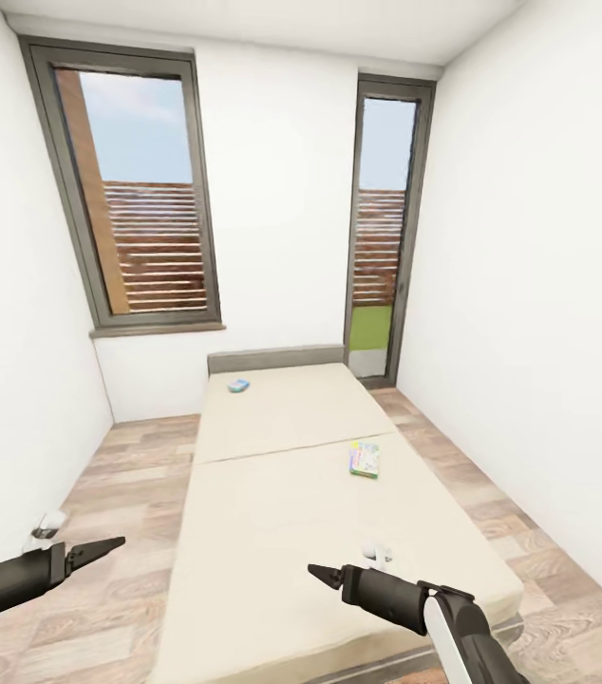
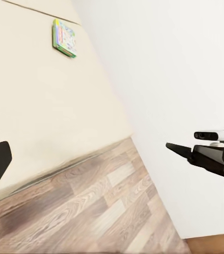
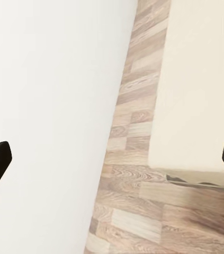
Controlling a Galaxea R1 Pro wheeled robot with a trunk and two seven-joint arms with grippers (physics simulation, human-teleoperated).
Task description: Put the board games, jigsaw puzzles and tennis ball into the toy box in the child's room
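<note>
1. The robot is standing at the foot of the bed (image 1: 282, 494) and looking along it. Both arms are reaching out low in front, probably so they are ready for grabbing.

2. The left claw (image 1: 102, 548) is hanging over the wood floor (image 1: 121, 475), off to the side of the bed. It is holding nothing. In the head view its tips look pressed to a point, but in its own camera the two fingers are sitting far apart at the edges, so I cannot tell how wide it is.

3. The right claw (image 1: 325, 573) is hanging over the near end of the bed. It is empty too, and I cannot tell how wide it is either.

4. A green-edged board game (image 1: 365, 459) is lying flat on the bed, well ahead of the right claw and a little to its right. It is the closer one, so I think it is the next thing to grab.

5. A blue board game (image 1: 238, 386) is lying far ahead of both claws, near the headboard (image 1: 275, 359).

6. The table and the toy box are not showing here, so the games are going to need carrying.
</note>
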